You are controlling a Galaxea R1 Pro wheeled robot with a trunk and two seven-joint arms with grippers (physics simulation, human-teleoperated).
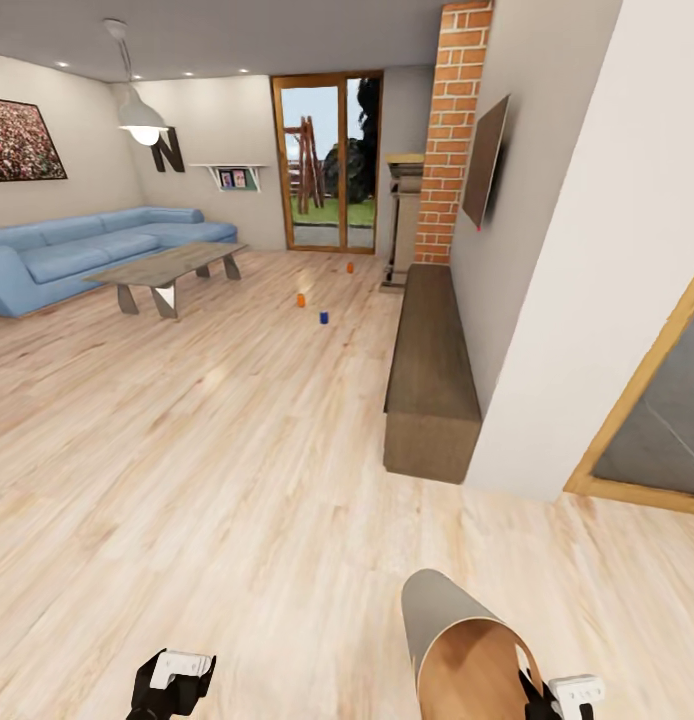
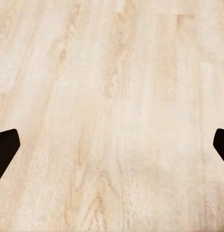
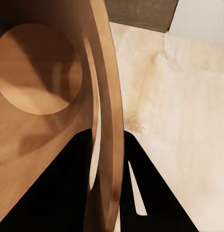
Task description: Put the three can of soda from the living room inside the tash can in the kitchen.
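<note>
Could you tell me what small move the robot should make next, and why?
Probably roll forward toward the cans: the right gripper already clamps the trash can's rim, while the blue can and two orange ones stand far off on the floor.

tash can (image 1: 457, 640): lower part cut off by the head view's bottom edge
right gripper (image 1: 559, 697): partly behind the bin's rim, cut by the frame
left gripper (image 1: 172, 683): arm cut off at the bottom edge
cans of soda (image 1: 324, 318): too small and far for any detail
sofa (image 1: 57, 255): left end cut off
</note>
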